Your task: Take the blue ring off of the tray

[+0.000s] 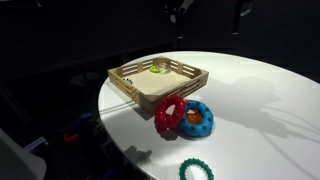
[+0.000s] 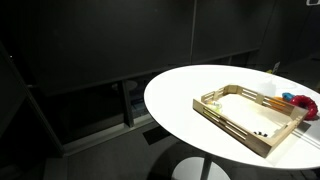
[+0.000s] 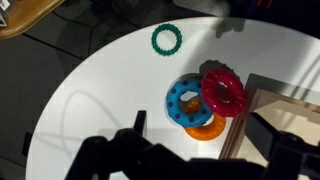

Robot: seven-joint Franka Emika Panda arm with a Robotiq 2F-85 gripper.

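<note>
Where the wrist view is darkest, along its lower edge, the end effector (image 3: 205, 152) shows only as a silhouette. Its two fingers stand wide apart with nothing between them, and it hangs above the white tabletop (image 3: 110, 80) without touching any object.

Just beyond it lies the blue ring (image 3: 186, 100), tilted on the tabletop and outside the tray (image 3: 275, 120). An orange part shows through its middle and sticks out at its near edge. A red ring (image 3: 224, 90) overlaps the blue ring's rim on the side toward the tray, so the red one sits between the blue ring and the tray's corner. Farther off, well apart from both, a thin teal ring (image 3: 168, 40) lies alone near the tabletop's edge.

In an exterior view the teal ring (image 1: 196, 170) comes nearest. Behind it are the blue ring (image 1: 199, 119) and the red ring (image 1: 170, 112), touching each other just in front of the tray (image 1: 135, 88). A small green-yellow thing (image 1: 158, 69) sits inside the tray toward its far side, too small to identify.

In an exterior view the tray (image 2: 232, 122) comes first on the round tabletop (image 2: 180, 85). The red ring (image 2: 289, 98) and the blue ring (image 2: 306, 103) peek out beyond its far corner, at the frame's edge.
</note>
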